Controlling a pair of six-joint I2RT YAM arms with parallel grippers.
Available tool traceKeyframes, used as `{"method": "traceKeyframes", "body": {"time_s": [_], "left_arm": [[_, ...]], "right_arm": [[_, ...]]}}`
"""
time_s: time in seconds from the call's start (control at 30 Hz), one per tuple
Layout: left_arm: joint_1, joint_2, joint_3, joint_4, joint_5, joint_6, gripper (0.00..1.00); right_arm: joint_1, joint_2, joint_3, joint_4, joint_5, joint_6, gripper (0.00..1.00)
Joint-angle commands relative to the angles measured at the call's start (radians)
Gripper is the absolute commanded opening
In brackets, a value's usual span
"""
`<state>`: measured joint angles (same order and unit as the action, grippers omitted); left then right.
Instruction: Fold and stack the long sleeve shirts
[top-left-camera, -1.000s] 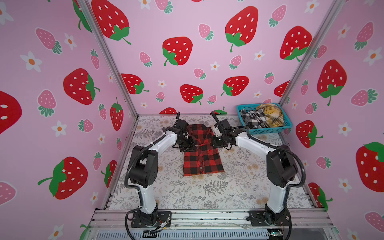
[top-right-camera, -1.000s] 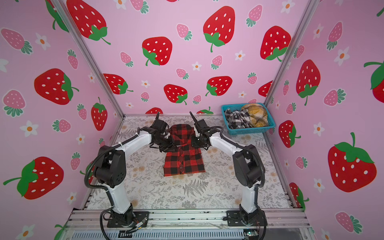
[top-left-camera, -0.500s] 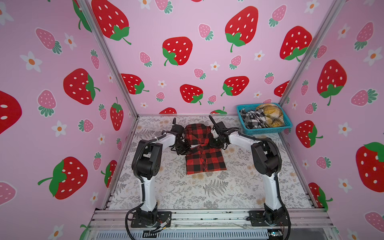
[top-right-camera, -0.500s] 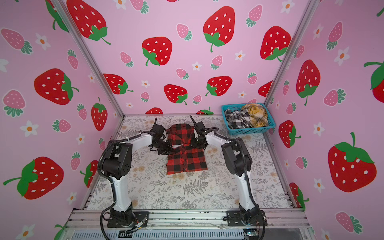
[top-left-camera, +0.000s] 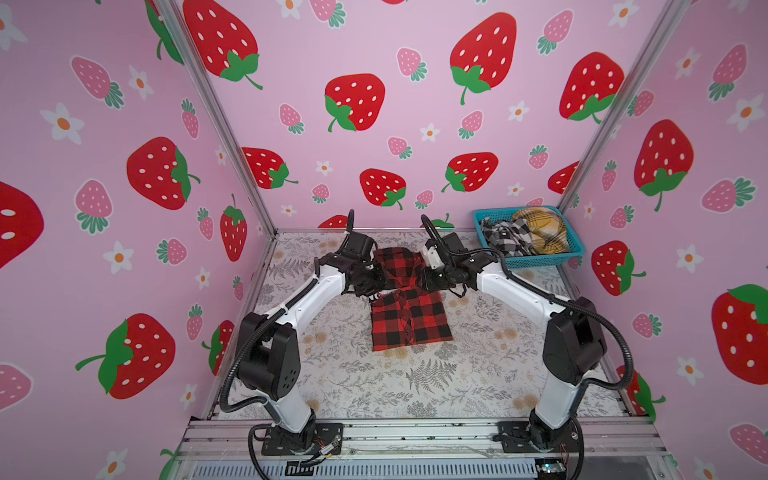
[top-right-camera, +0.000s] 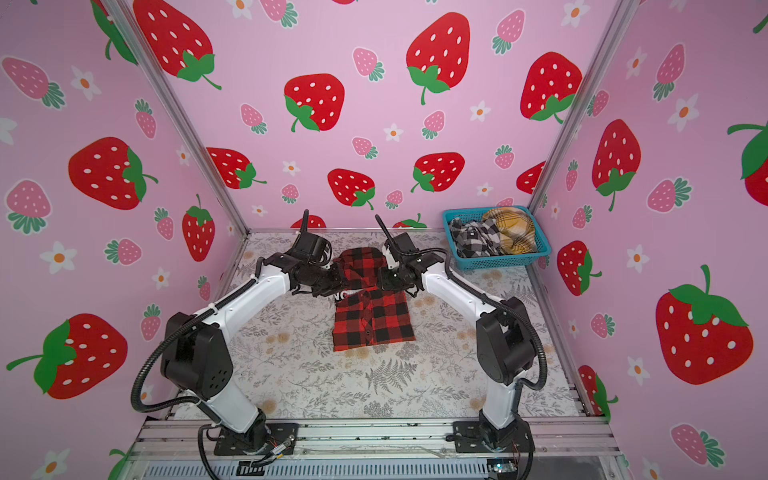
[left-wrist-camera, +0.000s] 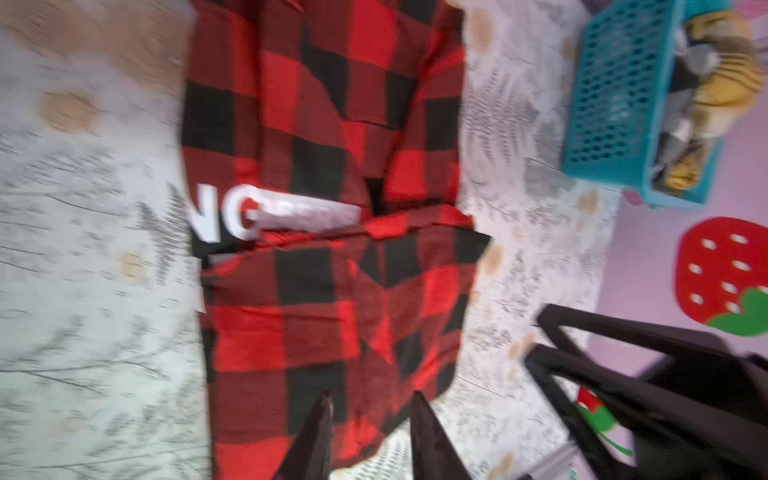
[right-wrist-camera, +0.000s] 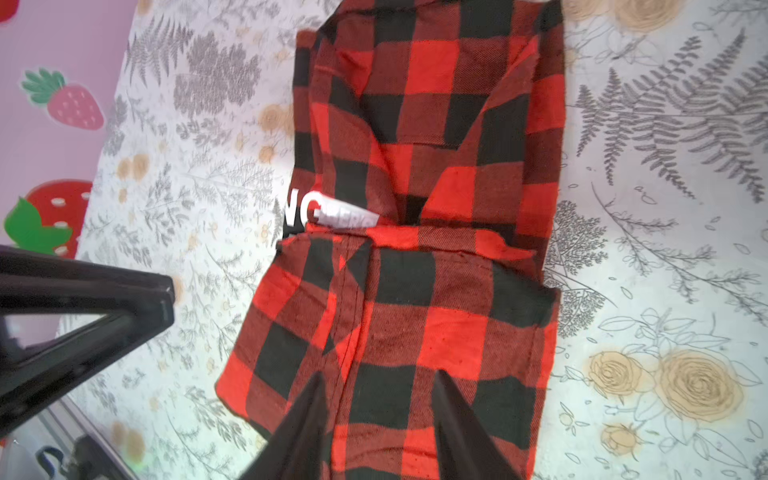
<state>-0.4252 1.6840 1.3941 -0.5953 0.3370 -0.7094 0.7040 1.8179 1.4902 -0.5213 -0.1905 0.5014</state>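
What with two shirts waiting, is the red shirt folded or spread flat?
Partly folded: the red shirt lies as a narrow rectangle, no sleeves sticking out, one end lapped over white letters.

Fern-print table (top-left-camera: 353, 374) carries 2 things — red-and-black shirt (top-left-camera: 409, 320) and turquoise basket (top-left-camera: 540, 262).

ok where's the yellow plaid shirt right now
In both top views the mustard-yellow plaid shirt sits in the turquoise basket in the far right corner, just to the right of the black-and-white check shirt lying in the same basket.
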Motion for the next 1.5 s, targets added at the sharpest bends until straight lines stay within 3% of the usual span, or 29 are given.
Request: {"method": "traceKeyframes", "body": {"time_s": [0.0,0.33,0.6,0.67,0.73,0.87,0.97,1.1,1.23,1.47], "left_arm": [[-0.057,0.072,-0.069,0.053,0.093,-0.093,0.23],[-0.053,0.203,-0.151,0.048,0.076,-0.1,0.09],[-0.053,0.131,-0.326,0.021,-0.006,-0.06,0.02],[-0.05,0.104,-0.31,-0.004,-0.018,-0.041,0.07],[-0.027,0.071,-0.26,-0.058,-0.058,-0.022,0.19],[0.089,0.022,-0.174,-0.076,-0.061,-0.014,0.38],[0.168,0.058,-0.114,-0.053,-0.01,0.006,0.45],[0.222,0.159,-0.068,0.009,0.104,0.002,0.38],[0.224,0.215,-0.03,0.02,0.11,-0.001,0.34],[0.226,0.227,-0.062,-0.012,0.069,-0.01,0.43]], "right_arm": [[0.005,0.036,-0.073,-0.04,0.017,-0.006,0.3],[0.027,0.153,-0.17,0.035,0.006,0.012,0.26],[0.1,0.093,-0.283,0.043,-0.023,0.103,0.26],[0.115,0.058,-0.288,0.027,-0.027,0.119,0.26],[0.121,0.021,-0.276,0.002,-0.015,0.128,0.26],[0.116,-0.018,-0.193,-0.084,0.059,0.128,0.28],[0.115,-0.004,-0.13,-0.116,0.087,0.117,0.27],[0.104,0.038,-0.094,-0.11,0.085,0.108,0.26],[0.085,0.084,-0.071,-0.092,0.081,0.109,0.24],[0.062,0.157,-0.026,-0.087,0.074,0.094,0.23]]}}
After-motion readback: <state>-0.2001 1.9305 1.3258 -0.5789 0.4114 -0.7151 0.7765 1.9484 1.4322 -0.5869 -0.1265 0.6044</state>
